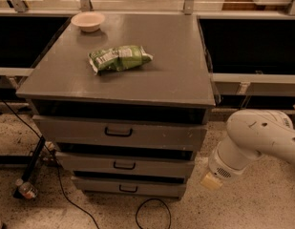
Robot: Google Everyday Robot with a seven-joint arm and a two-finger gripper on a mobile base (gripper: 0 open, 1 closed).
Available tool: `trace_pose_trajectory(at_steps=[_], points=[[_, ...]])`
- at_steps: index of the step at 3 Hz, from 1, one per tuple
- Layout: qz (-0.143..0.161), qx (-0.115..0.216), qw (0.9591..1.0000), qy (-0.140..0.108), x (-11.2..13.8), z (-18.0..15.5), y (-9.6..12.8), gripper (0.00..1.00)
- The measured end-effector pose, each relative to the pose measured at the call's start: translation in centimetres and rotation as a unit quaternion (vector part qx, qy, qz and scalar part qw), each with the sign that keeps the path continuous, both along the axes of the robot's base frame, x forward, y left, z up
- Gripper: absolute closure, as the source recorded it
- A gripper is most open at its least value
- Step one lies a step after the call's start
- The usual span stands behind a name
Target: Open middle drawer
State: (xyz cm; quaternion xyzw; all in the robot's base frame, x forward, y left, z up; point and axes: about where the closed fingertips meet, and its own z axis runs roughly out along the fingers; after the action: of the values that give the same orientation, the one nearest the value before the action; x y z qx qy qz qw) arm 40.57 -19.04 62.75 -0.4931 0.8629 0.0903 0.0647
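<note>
A grey cabinet (137,87) stands in the middle of the view with three drawer fronts stacked below its top. The middle drawer (156,167) has a mid-sized flat front with a small black pull handle (124,165) at its centre. A dark gap runs above it. The taller top front (66,128) with a wider handle is above it, and the narrowest front (89,185) is below. My white arm (254,140) is at the right of the cabinet, low, its end level with the middle drawer. My gripper is in view.
A green snack bag (119,57) and a pale bowl (88,21) lie on the cabinet top. Black cables (152,213) run over the speckled floor, with a stand foot (27,168) and a small bottle (26,190) at left. Dark shelves flank the cabinet.
</note>
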Motion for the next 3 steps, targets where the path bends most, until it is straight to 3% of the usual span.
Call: trace_pose_trajectory(at_steps=[1,2,3], points=[[-0.003,0.008,1.0000,0.002,-0.1,-0.7,0.0,1.00],[-0.032,0.041,0.9982,0.029,0.7,-5.4,1.6,1.00],[-0.033,0.041,0.9982,0.029,0.7,-5.4,1.6,1.00]])
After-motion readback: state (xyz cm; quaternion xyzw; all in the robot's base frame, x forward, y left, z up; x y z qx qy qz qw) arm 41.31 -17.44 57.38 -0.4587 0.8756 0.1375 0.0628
